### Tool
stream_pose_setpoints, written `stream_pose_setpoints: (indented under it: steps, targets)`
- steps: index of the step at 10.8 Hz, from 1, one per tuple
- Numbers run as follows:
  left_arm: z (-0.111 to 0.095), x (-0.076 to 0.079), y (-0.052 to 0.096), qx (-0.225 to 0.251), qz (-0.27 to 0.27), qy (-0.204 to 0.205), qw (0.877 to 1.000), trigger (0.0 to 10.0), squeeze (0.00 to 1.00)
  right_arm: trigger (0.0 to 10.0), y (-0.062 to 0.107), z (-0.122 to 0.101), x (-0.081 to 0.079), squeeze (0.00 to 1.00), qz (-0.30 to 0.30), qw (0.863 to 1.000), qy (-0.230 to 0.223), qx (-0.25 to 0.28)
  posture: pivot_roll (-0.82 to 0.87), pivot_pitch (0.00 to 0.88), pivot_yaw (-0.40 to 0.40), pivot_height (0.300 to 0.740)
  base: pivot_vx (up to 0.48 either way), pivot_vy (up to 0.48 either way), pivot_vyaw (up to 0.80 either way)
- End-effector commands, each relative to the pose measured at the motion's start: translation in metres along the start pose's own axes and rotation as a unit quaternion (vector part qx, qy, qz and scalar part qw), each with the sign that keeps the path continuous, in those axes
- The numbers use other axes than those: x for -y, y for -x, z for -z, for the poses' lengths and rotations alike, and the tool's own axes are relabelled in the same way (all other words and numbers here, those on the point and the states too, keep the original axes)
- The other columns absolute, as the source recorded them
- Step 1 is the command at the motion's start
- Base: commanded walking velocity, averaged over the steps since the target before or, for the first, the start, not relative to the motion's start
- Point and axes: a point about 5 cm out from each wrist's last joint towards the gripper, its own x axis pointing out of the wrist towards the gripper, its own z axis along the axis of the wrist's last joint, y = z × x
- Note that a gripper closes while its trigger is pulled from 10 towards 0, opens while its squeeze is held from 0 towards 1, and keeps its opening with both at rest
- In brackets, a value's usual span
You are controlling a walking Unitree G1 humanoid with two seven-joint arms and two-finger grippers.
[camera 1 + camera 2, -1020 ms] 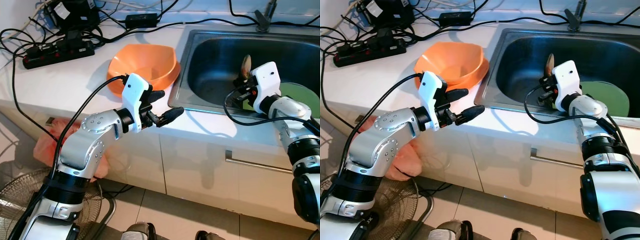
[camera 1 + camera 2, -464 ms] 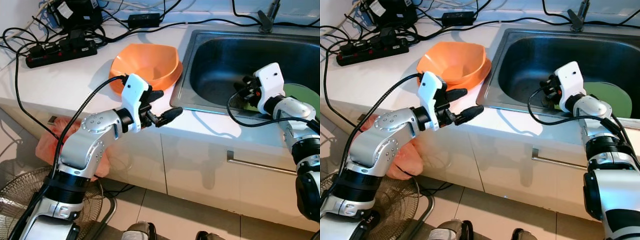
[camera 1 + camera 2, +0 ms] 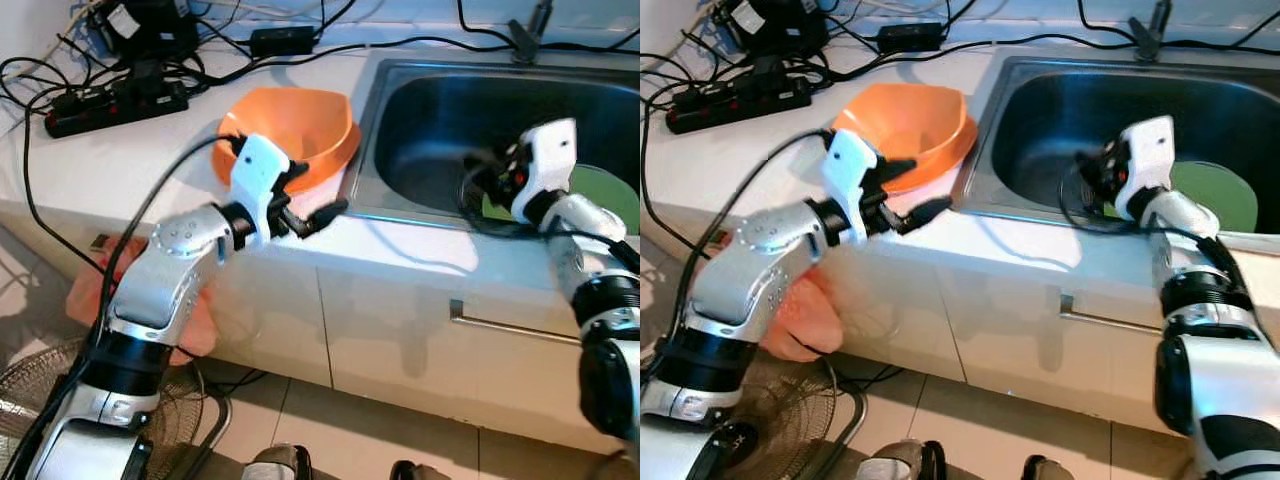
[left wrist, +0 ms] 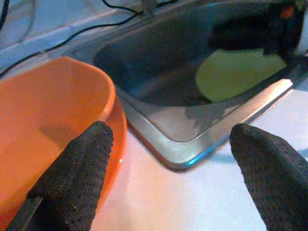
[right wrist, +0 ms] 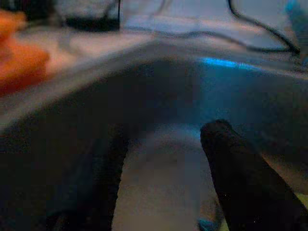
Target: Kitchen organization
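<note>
Power strip (image 3: 115, 105): at the far left of the counter (image 3: 120, 165) among black cables, well apart from the left gripper, beyond it and to its left.
Left gripper (image 3: 305, 205): fingers spread wide with nothing between them. Half a second ago it hung out over the counter's front edge; now it has swung up and in toward the bowl. One finger (image 4: 77, 175) lies over the near rim, the other (image 4: 272, 168) over the bare counter strip beside the sink's corner.
Orange bowl (image 3: 290, 130): on the counter just beyond the left gripper, touching or almost touching its upper finger, and close against the left rim of the sink. It has stayed put.
Sink (image 3: 440, 130): steel basin to the right of the left gripper; the right gripper is down inside it.
Right gripper (image 3: 490, 180): inside the basin, fingers parted and holding nothing. A second ago a brownish, shell-like thing stood at its fingertips; that was gone half a second ago and is gone now. Its wrist has lifted a little and turned since then. The views are motion-blurred.
Green plate (image 3: 600, 195): flat on the sink floor, just to the right of the right gripper and partly behind its wrist, unmoved.
</note>
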Motion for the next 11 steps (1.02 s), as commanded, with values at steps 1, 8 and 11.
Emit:
stream_pose_setpoints:
  steps: [1, 8, 11]
  targets:
    - [-0.003, -0.013, 0.003, -0.009, -0.021, -0.031, 0.999, 10.0, 0.0, 10.0, -0.007, -0.018, -0.003, 1.0, 0.0, 0.999, -0.019, 0.036, 0.17, 0.129, 0.108, 0.74, 0.0, 0.0, 0.0]
    - [-0.005, -0.074, 0.004, -0.07, -0.086, -0.192, 0.975, 10.0, 0.0, 10.0, 0.019, -0.04, -0.099, 0.0, -0.169, 0.975, -0.119, 0.074, 0.12, 0.108, 0.112, 0.74, 0.0, 0.0, 0.0]
    - [0.009, -0.076, 0.008, -0.109, -0.023, -0.251, 0.962, 10.0, 0.0, 10.0, 0.037, -0.042, -0.112, 0.0, -0.197, 0.973, -0.112, 0.048, 0.1, 0.113, 0.115, 0.74, 0.0, 0.0, 0.0]
